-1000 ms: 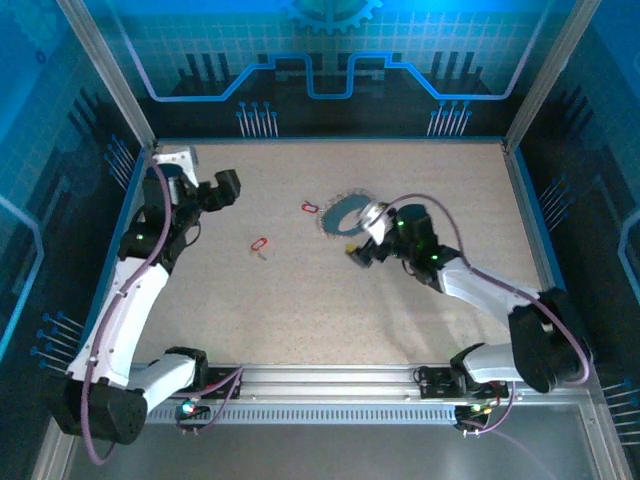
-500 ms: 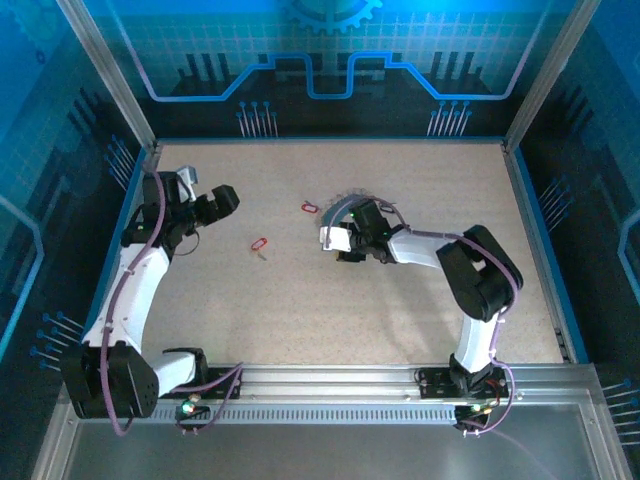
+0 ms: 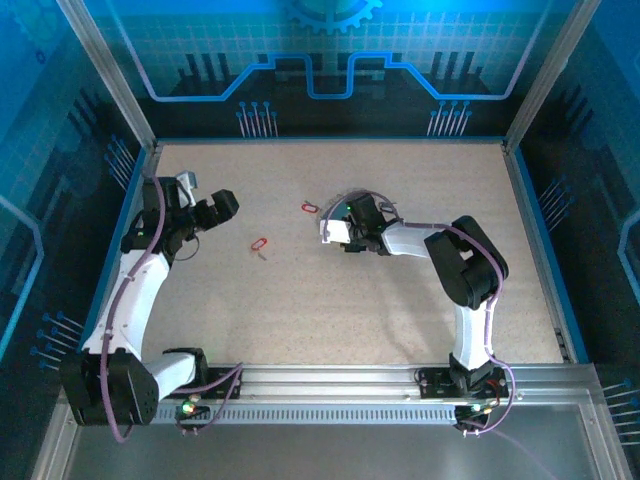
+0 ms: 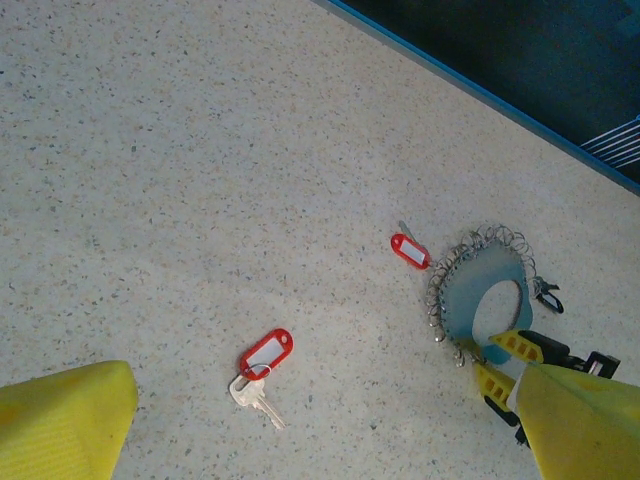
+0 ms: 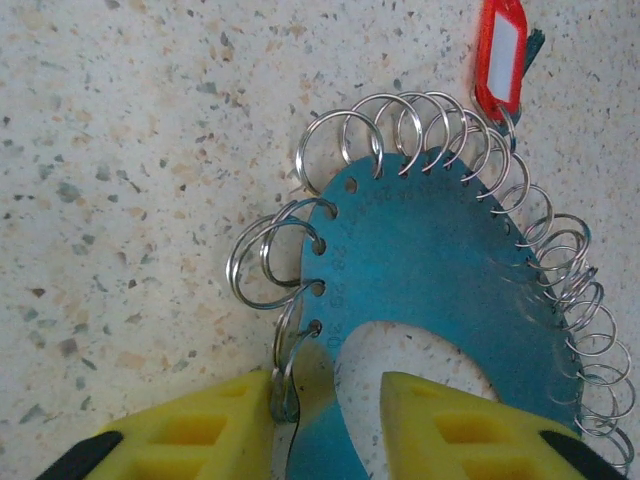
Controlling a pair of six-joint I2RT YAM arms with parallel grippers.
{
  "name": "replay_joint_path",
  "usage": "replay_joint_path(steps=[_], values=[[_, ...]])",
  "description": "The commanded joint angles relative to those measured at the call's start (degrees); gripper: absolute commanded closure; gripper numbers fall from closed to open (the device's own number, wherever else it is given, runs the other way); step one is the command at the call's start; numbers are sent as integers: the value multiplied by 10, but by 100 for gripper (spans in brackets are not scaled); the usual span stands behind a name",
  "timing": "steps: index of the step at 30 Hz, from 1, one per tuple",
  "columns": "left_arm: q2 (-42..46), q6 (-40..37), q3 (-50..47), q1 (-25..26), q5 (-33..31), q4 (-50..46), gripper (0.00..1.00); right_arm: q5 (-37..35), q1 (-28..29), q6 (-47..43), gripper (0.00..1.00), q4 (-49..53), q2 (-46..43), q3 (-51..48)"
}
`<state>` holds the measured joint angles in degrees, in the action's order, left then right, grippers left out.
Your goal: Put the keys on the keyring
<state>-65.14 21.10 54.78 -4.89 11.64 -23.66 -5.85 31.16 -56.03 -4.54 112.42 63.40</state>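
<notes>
right tool (image 5: 330,425) has swung in over the keyring (image 5: 430,260) within the last second. its yellow fingers (image 5: 190,430) have drawn in from wide and now straddle the blue plate's band at 8 o'clock in its wrist view. one finger touches a wire ring (image 5: 285,385), but a sliver of gap shows beside the other, so i cannot tell whether the pinch is made. it reads as a grasp to steady the keyring before any key goes on.

left tool (image 4: 320,405) hangs spread wide, as before, over the worktop (image 4: 150,150), with a red-tagged key (image 4: 262,362) lying loose just ahead. farther on, a second red tag (image 4: 410,250) sits at the keyring's 10 o'clock edge; whether it is threaded is unclear. a small dark shape (image 4: 548,296) at 3 o'clock may be the black key. from above, the right arm hides most of the keyring.
</notes>
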Motion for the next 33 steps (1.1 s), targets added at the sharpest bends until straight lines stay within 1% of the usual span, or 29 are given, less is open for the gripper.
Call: replay_joint_path(steps=[1,5,13,17,22,23,24,26,27,33], values=[[7,11,-4,-6,3,12,1,-5,-9,-16,73,14,12,8],[11,14,-9,-7,2,14,1,10,-8,-15,82,24,5,9],[16,14,-11,-6,7,15,1,31,-8,1,85,-1,-57,-39],[17,22,-19,-6,7,19,1,49,-7,5,84,-1,-101,-77],[7,41,-26,-6,23,31,1,68,-17,9,81,46,-129,-96],[5,47,-27,-6,26,32,1,73,-21,11,79,40,-133,-102],[2,49,-28,-6,31,34,1,72,-22,16,74,27,-133,-107],[-6,53,-26,-6,39,39,1,67,-23,21,69,16,-125,-103],[-9,56,-24,-6,41,38,1,67,-23,23,69,17,-117,-94],[-19,68,-16,-6,53,28,1,70,-20,21,69,19,-57,-35]])
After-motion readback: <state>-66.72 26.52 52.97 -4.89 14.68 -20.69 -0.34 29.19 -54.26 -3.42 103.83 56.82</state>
